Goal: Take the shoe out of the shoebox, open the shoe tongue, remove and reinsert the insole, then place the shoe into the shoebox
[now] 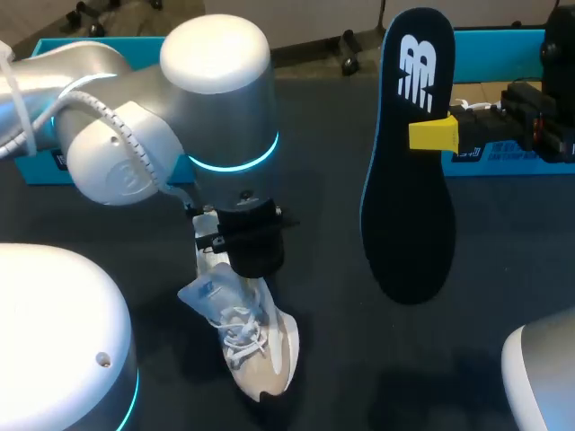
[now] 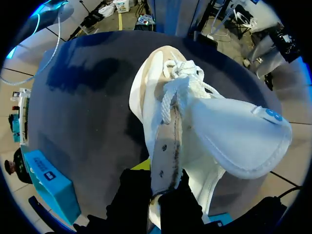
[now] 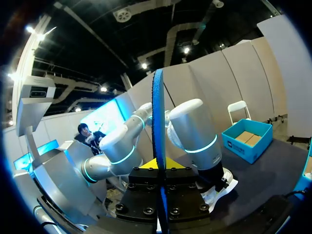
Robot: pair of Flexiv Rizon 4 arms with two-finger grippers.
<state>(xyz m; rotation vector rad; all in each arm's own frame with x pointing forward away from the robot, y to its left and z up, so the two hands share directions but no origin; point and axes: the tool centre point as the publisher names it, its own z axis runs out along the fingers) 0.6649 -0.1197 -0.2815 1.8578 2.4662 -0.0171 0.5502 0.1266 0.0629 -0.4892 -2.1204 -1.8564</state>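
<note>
While insole (image 1: 409,171) aloft, shoe (image 1: 260,346) apparently in left gripper (image 2: 162,187)

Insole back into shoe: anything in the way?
Yes: the left gripper grips the shoe at its collar, and in the head view that arm covers the heel opening. The insole, in the right gripper, hangs beside it.

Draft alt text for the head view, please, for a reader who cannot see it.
The right gripper holds a dark insole upright above the dark table, clamped in its yellow-tipped fingers. The left gripper grips a white laced shoe resting on the table; a blue box sits behind the insole.
</note>
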